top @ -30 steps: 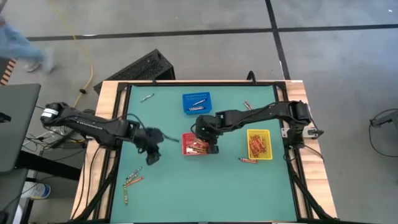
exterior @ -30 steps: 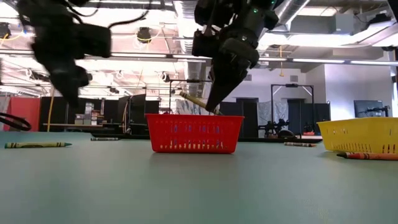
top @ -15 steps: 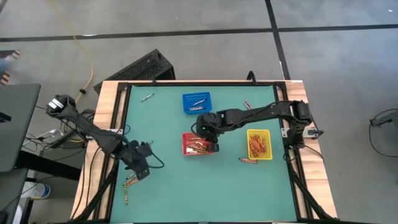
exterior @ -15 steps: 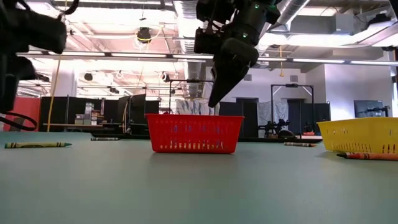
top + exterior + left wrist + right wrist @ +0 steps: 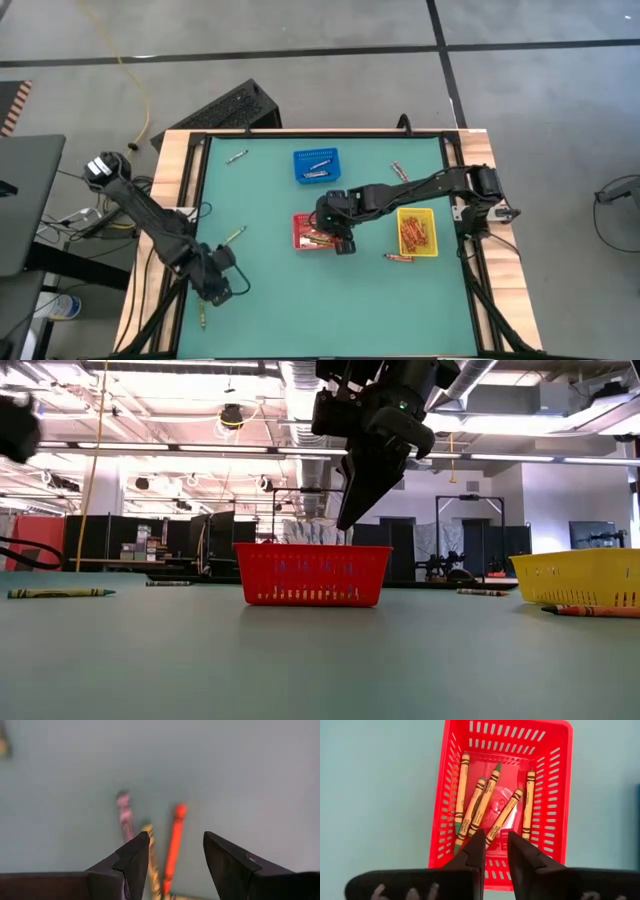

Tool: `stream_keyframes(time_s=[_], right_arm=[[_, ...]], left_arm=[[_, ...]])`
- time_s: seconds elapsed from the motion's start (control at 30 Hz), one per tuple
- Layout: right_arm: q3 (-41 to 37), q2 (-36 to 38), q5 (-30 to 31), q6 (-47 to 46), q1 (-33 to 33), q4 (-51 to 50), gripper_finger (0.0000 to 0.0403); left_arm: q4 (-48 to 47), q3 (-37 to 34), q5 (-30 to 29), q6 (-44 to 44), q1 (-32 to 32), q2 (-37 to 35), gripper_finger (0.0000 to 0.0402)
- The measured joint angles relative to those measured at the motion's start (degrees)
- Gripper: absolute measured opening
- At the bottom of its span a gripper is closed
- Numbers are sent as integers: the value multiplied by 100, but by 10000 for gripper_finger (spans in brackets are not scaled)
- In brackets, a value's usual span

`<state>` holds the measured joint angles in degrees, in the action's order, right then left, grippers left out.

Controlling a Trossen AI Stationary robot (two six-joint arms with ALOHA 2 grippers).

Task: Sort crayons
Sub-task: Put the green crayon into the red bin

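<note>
Green bench (image 5: pixel 270 310) surface carries a job that looks well under way but unfinished. At its left near corner the left end effector (image 5: pixel 213 284) hangs with fingers parted and empty over a small cluster of loose crayons (image 5: pixel 173 845): an orange one, a yellowish one and a purplish one. One more stray crayon (image 5: pixel 235 236) lies just beyond, and another (image 5: pixel 236 156) sits at the far left edge. Toward the middle, the blue basket (image 5: pixel 316 165) holds a couple of greyish sticks, and the red basket (image 5: pixel 505 790) holds five. The right end effector (image 5: pixel 494 851) hovers over the red basket, fingers slightly apart, gripping nothing. Farther right, the yellow basket (image 5: pixel 417 231) is well filled, with strays (image 5: pixel 399 258) just beside it and more (image 5: pixel 398 171) behind.
</note>
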<state>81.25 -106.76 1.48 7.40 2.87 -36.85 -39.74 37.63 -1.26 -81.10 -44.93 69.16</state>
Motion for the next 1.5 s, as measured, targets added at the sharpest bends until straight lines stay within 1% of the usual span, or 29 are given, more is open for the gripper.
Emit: stream_keyframes(time_s=[0.1, 0.2, 0.37, 0.57, 0.67, 0.9, 1.03, 1.13, 1.27, 1.37, 1.5], right_arm=[[0, 0, 1, 2, 1, 0, 73], [0, 0, 1, 8, 1, 1, 73], [0, 0, 1, 17, -20, 1, 73], [0, 0, 1, 15, -38, 3, 73], [0, 0, 1, -25, -38, 10, 73], [0, 0, 1, -46, -38, 42, 73], [0, 0, 1, -46, -38, 49, 73], [0, 0, 1, -46, -38, 49, 73], [0, 0, 1, -44, -38, 49, 73], [0, 0, 1, -44, -38, 47, 73], [0, 0, -1, -44, -38, 48, 73]], left_arm=[[-24, 0, 184, -563, -336, 256, 176], [29, 0, 335, -907, -581, 508, 176], [63, 0, 272, -1002, -725, 724, 176], [52, 0, 189, -857, -723, 735, 174], [-1, 0, 195, -855, -723, 735, 159], [28, 0, 104, -787, -723, 735, 92], [28, 0, -28, -796, -723, 735, 68], [28, 0, -181, -796, -723, 735, 62], [27, 0, -230, -814, -723, 808, 61], [63, 0, -184, -808, -736, 1086, 60], [71, 56, 23, -720, -734, 1534, 61]])
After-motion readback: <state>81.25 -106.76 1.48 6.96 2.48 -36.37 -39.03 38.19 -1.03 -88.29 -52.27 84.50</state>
